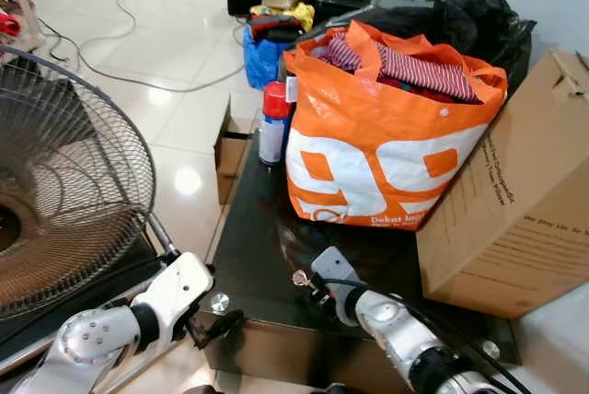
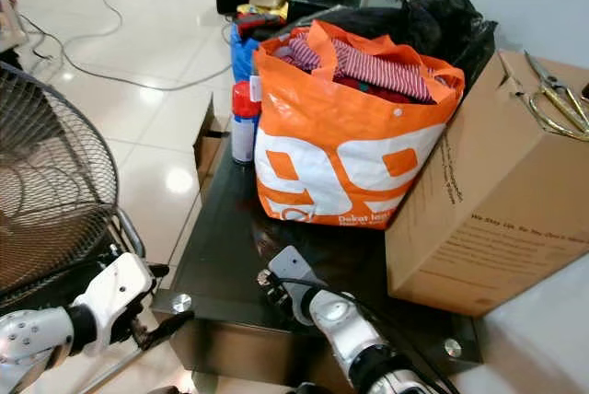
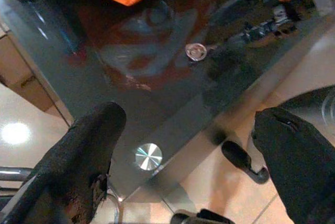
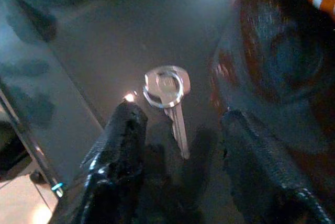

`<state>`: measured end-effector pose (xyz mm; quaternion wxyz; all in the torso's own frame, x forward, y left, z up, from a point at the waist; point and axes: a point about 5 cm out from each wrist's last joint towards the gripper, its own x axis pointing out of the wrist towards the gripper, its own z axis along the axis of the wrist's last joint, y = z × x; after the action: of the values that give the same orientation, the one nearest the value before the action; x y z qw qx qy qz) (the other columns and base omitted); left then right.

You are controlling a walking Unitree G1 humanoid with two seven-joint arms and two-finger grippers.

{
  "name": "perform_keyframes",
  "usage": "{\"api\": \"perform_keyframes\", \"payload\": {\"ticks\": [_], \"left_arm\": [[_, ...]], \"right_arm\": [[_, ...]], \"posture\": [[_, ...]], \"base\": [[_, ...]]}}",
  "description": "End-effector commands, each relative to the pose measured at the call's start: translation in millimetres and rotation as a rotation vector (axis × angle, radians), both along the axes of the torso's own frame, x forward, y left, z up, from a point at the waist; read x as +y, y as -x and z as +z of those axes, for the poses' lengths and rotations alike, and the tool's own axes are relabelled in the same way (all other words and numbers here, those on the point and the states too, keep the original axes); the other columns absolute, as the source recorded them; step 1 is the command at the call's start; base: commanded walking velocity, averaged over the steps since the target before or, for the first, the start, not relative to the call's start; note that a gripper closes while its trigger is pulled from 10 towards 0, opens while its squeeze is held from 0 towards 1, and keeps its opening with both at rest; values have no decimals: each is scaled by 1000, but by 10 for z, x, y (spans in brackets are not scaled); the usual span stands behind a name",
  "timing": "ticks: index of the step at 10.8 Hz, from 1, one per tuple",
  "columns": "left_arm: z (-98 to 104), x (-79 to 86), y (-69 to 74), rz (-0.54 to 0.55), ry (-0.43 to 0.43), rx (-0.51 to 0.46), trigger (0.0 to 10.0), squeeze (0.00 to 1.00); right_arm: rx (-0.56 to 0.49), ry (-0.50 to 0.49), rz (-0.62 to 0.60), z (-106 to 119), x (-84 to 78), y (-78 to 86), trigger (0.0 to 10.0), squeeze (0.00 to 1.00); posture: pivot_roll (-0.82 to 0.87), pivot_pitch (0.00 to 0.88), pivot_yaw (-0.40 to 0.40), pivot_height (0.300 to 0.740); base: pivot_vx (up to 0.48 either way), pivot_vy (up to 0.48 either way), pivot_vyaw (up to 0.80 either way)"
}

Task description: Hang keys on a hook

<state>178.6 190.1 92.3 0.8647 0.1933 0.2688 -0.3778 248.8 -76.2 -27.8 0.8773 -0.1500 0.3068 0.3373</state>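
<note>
**Key on the dark glass desk, right end effector poised over it**

Nearest to me, the left end effector [image 3: 183, 156] hangs just off the front corner of the desk [image 1: 248, 256], its two black fingers spread wide with nothing between them, the floor tiles below. On the other side the right end effector [image 4: 178, 150] is down at the glass near the front edge, fingers parted, one on each side of the silver key [image 4: 170, 101], which lies flat on the desk with its ring at the head. I cannot tell whether the fingertips touch it; they have not closed on it.

Further back on the desk stands a full orange shopping bag [image 1: 377, 155] with striped cloth on top, a red-capped spray can [image 1: 273, 122] beside it, and a cardboard box [image 1: 515, 201] leaning against the bag. A standing fan [image 1: 55, 191] sits off to the left.
</note>
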Motion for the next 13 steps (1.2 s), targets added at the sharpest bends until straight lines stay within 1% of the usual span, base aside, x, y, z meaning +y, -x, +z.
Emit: {"api": "perform_keyframes", "payload": {"ticks": [1,2,4,5,7,13], "left_arm": [[53,-7,7,-9,3,-8,10000,0],[65,-1,26,-9,1,-3,10000,0],[85,5,62,-8,-3,5,10000,4],[99,6,88,-7,-5,12,10000,0],[133,5,130,-5,-5,17,10000,0],[170,-26,150,3,0,24,10000,4]], "right_arm": [[-13,16,-25,11,-44,-45,3255,0],[-14,31,-32,-1,-39,-48,1922,0],[-16,36,-65,-6,-29,-64,39,0],[-10,34,-66,-12,-7,-63,0,0],[13,49,-30,-63,11,-1,0,0],[21,82,39,-134,-46,86,0,0]], "posture": [[-10,99,-97,732],[-8,107,-98,732],[0,125,-100,732],[0,131,-101,732],[4,140,-106,732],[1,147,-111,732]], "base": [[0,0,0],[0,0,0],[0,0,0],[0,0,0],[0,0,0],[0,0,0]]}}
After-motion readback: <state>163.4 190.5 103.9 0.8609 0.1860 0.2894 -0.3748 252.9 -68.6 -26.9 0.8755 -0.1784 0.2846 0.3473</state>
